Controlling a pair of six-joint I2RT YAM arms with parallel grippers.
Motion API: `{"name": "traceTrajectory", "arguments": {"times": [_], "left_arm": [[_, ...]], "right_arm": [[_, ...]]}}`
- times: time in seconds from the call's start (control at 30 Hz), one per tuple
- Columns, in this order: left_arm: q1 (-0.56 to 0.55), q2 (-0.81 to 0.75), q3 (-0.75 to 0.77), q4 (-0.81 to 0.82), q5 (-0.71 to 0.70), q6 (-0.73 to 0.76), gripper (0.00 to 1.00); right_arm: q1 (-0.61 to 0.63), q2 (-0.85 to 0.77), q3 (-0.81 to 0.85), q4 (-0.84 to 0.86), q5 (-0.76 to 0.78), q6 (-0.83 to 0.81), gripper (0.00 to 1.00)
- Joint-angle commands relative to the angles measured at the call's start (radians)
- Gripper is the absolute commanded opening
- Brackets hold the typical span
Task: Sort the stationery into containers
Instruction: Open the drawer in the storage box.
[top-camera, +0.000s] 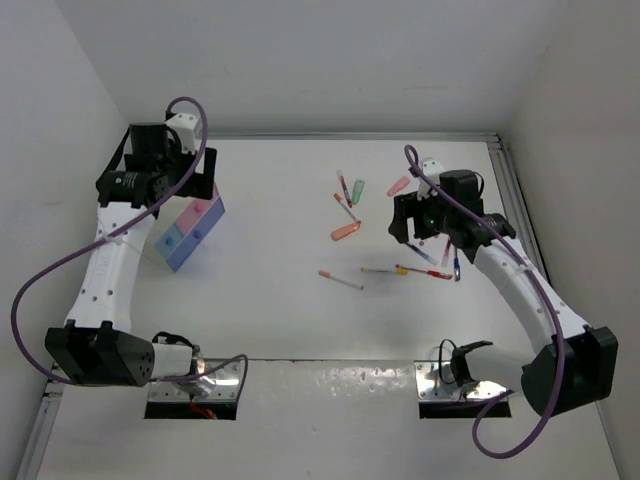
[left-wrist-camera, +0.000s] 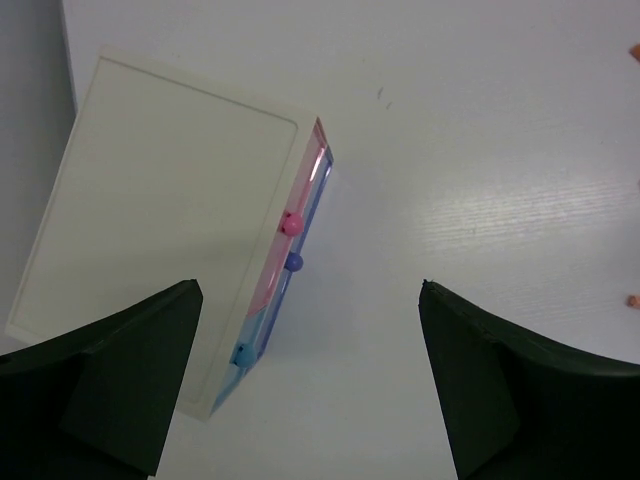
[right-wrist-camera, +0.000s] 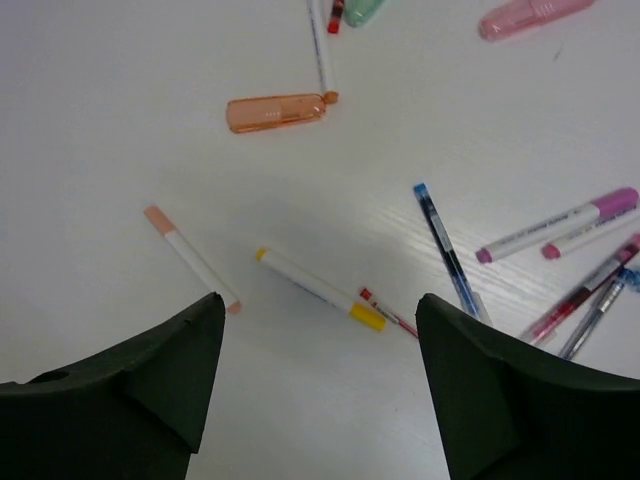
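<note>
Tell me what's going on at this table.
Two robot arms are set to sort stationery into containers, and nothing is held at present. The left gripper hangs open over the pink and blue containers on the left side of the table. The right gripper hangs open over the scattered pens, near a yellow-tipped pen and an orange marker piece. Every piece in view lies loose on the table.

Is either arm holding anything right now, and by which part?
Nothing is held. The left end effector hangs open above the containers. The right end effector hangs open above the scattered pens.
</note>
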Motion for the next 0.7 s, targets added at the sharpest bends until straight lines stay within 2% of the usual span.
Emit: {"name": "traceTrajectory", "arguments": {"times": [0.0,0.07,0.1,0.23,0.3,0.33,0.37,0.47,0.53,0.67], "left_arm": [[0.049,0.031,0.078,0.019,0.018,-0.005,0.97],[0.101,0.062,0.125,0.004,0.030,-0.034,0.97],[0.153,0.071,0.136,-0.004,0.050,-0.040,0.97],[0.296,0.143,0.181,-0.038,0.255,-0.062,0.93],[0.352,0.186,0.195,-0.068,0.377,-0.062,0.88],[0.366,0.194,0.192,-0.079,0.414,-0.039,0.83],[0.380,0.198,0.178,-0.085,0.439,-0.029,0.81],[0.405,0.192,0.144,-0.084,0.488,0.026,0.74],[0.409,0.194,0.116,-0.082,0.493,0.070,0.73],[0.431,0.226,0.107,-0.119,0.521,0.158,0.60]], "right_arm": [[0.040,0.011,0.005,0.183,-0.096,0.000,0.76],[0.092,0.095,0.062,0.189,-0.183,0.049,0.72],[0.110,0.138,0.144,0.186,-0.229,0.107,0.71],[0.204,0.438,0.340,0.234,-0.403,0.352,0.61],[0.250,0.535,0.426,0.350,-0.478,0.544,0.58],[0.268,0.625,0.465,0.469,-0.513,0.610,0.57],[0.284,0.670,0.489,0.548,-0.523,0.747,0.57],[0.347,0.843,0.597,0.739,-0.521,0.954,0.58],[0.396,0.917,0.647,0.822,-0.500,0.995,0.58],[0.460,1.105,0.768,0.945,-0.434,1.115,0.59]]}}
